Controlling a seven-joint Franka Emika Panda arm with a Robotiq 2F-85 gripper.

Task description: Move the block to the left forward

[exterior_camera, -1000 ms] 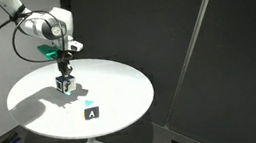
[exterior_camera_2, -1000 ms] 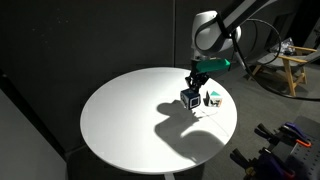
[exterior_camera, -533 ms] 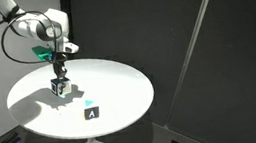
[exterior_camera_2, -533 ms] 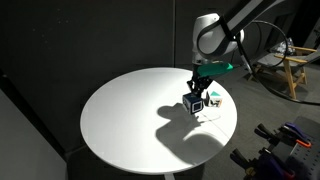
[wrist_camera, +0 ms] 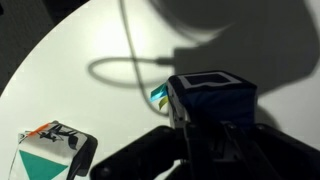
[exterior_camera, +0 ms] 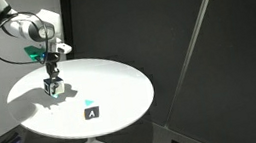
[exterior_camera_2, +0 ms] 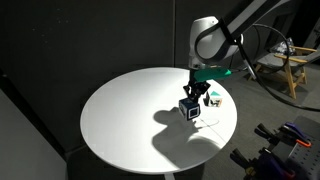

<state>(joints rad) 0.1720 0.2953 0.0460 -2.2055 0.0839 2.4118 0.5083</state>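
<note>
While the round white desk [exterior_camera: 120,83] fills the middle of both exterior views, the robot arm [exterior_camera: 19,29] reaches over its far edge from above. The hand [exterior_camera: 55,80] points straight down, its fingers narrowed onto the block [exterior_camera: 55,89], which they hold by two opposite sides. The block is held well above the desk near the rim. Its underside does not touch the desk. In the wrist view the block [wrist_camera: 212,92] shows dark sides and a black top with a white border. A black block with a white "A" [exterior_camera: 92,113] lies on the desk, apart from the hand. A small white-and-teal piece [wrist_camera: 48,152] lies on the desk nearby, possibly another face of that lettered block.
</note>
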